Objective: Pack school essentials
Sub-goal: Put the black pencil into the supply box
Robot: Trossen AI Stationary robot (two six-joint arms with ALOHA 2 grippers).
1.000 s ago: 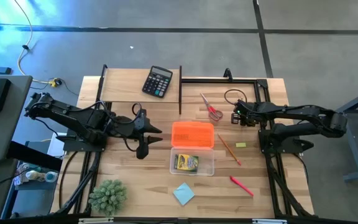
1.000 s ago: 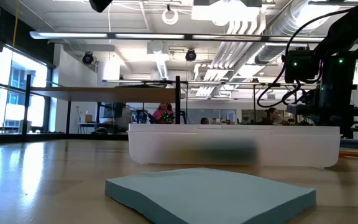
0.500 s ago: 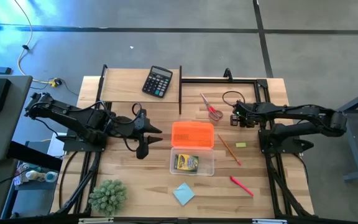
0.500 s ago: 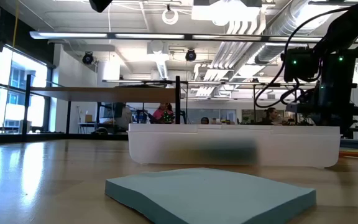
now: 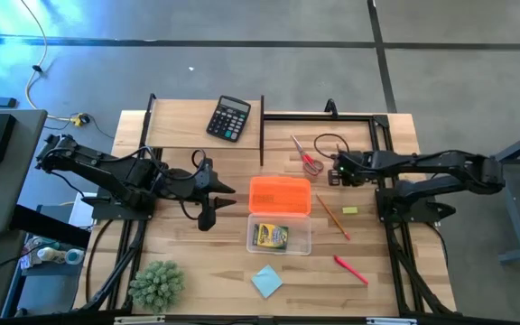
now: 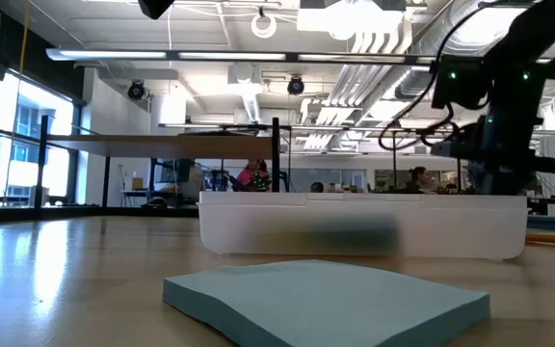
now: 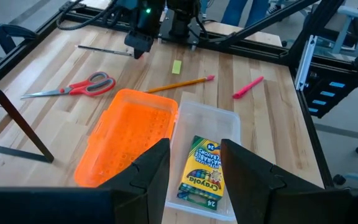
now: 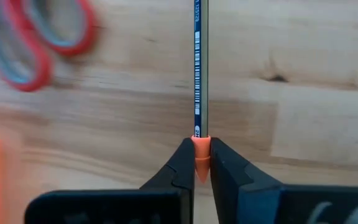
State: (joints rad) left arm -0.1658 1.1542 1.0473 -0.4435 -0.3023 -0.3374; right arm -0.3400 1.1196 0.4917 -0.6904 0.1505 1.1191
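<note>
Bare surface [image 5: 188,262] lies open between plant [image 5: 157,284] and clear box [image 5: 279,235]; orange lid [image 5: 280,195] blocks the middle; scissors [image 5: 307,159] and pencil [image 5: 332,217] crowd the right claw [image 5: 336,171] side; calculator [image 5: 228,118] sits well apart.

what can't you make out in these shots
- Low view: the box contents are a dark smear behind its frosted wall; the pen, eraser and scissors do not show.
- Right wrist view: the pencil runs off the top edge, its tip unseen; the scissors are blurred and cut off.
- High view: the eraser is too small for detail.
</note>
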